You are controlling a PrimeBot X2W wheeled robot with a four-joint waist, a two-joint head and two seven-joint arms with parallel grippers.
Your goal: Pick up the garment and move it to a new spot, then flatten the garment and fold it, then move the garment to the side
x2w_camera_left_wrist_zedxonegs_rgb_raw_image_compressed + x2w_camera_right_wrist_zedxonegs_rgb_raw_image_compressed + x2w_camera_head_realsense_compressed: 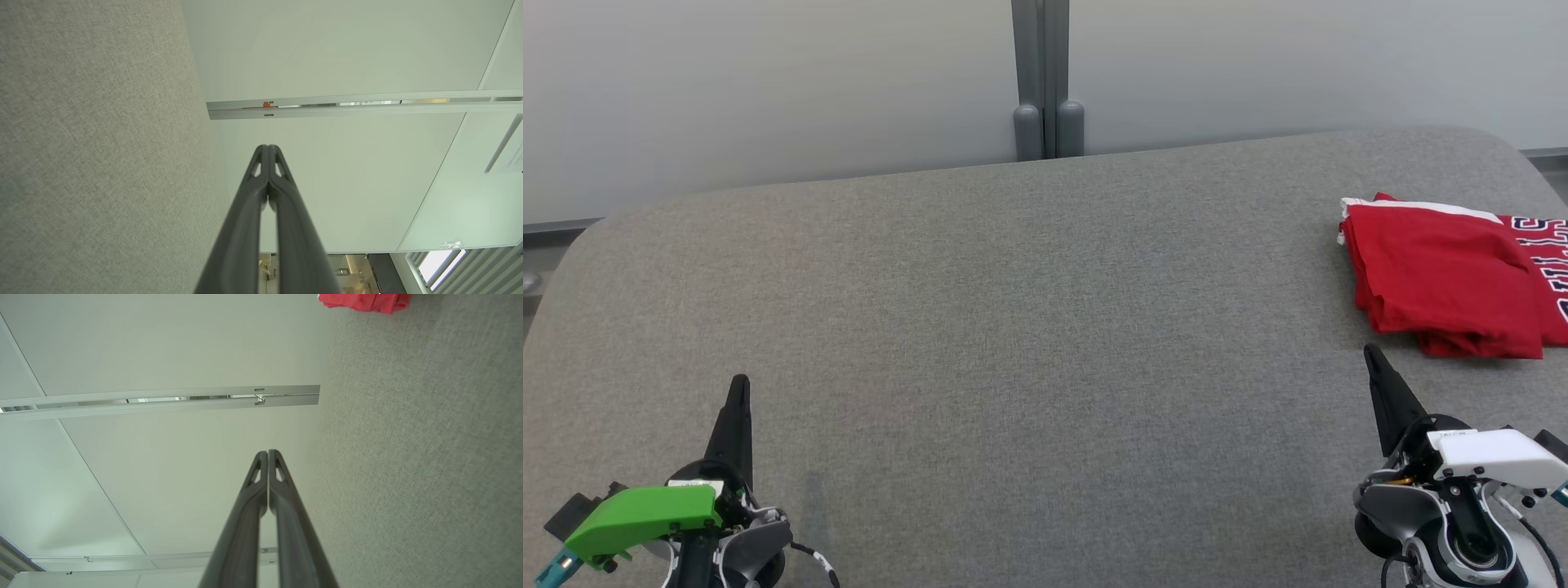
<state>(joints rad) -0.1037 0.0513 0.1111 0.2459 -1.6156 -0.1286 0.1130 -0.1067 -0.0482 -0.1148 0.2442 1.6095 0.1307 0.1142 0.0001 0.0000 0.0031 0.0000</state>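
The garment (1445,278) is a red shirt with white trim and dark-edged white lettering, lying folded at the far right of the grey table (1013,310); its right part runs out of the head view. A corner of the garment (363,301) shows at the top of the right wrist view. My right gripper (1372,351) rests at the lower right, shut and empty, its tip just short of the garment's near edge. My left gripper (739,382) rests at the lower left, shut and empty. Both wrist views show the fingers pressed together, the left gripper (267,147) and the right gripper (267,452).
The grey fabric table has rounded far corners, and its broad middle is bare cloth. Behind it stands a pale wall with a grey vertical post (1045,82).
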